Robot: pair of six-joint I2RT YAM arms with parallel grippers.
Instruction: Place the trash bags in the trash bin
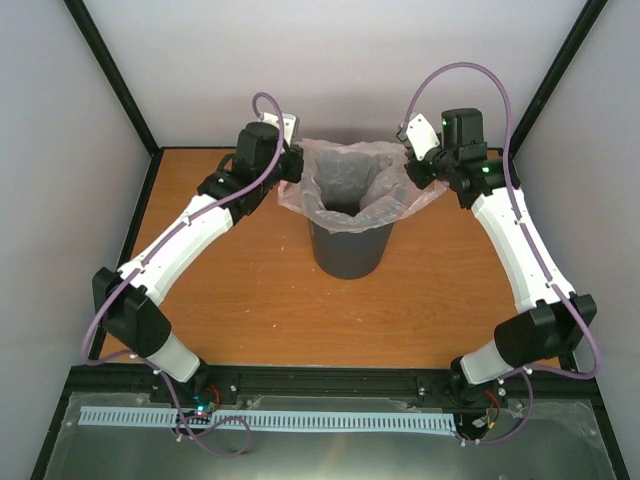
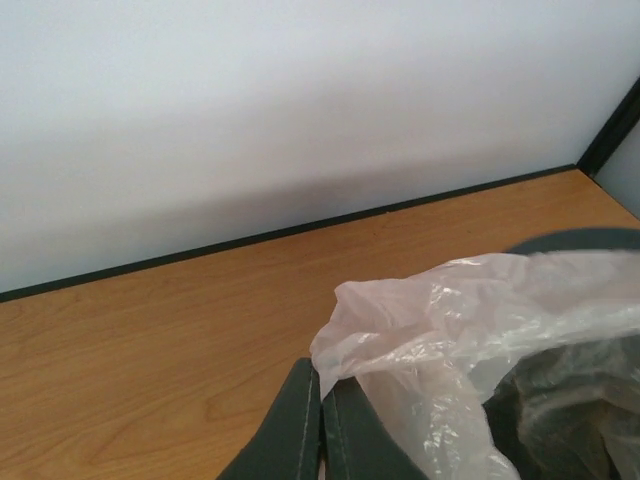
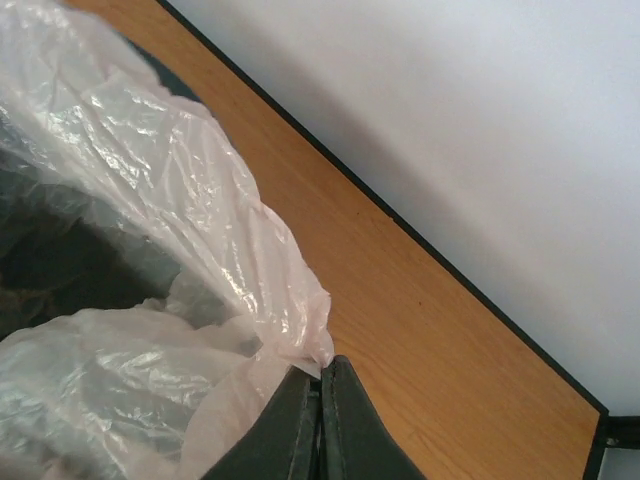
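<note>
My left pincer (image 2: 321, 388) and right pincer (image 3: 320, 378) each pinch one side of the bag (image 1: 350, 180), stretched across the bin (image 1: 348, 250) between them.

The left arm (image 1: 190, 235) and right arm (image 1: 522, 245) arch inward, left hand (image 1: 292, 172) and right hand (image 1: 413, 172) clamped shut.

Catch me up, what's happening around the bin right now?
The two arms are fitting the pink trash bag into the trash bin. The left gripper and right gripper, jaws shut, each pinch an opposite edge of the bag and hold it spread over the rim. Its middle sags into the bin, which stands upright on the table.
</note>
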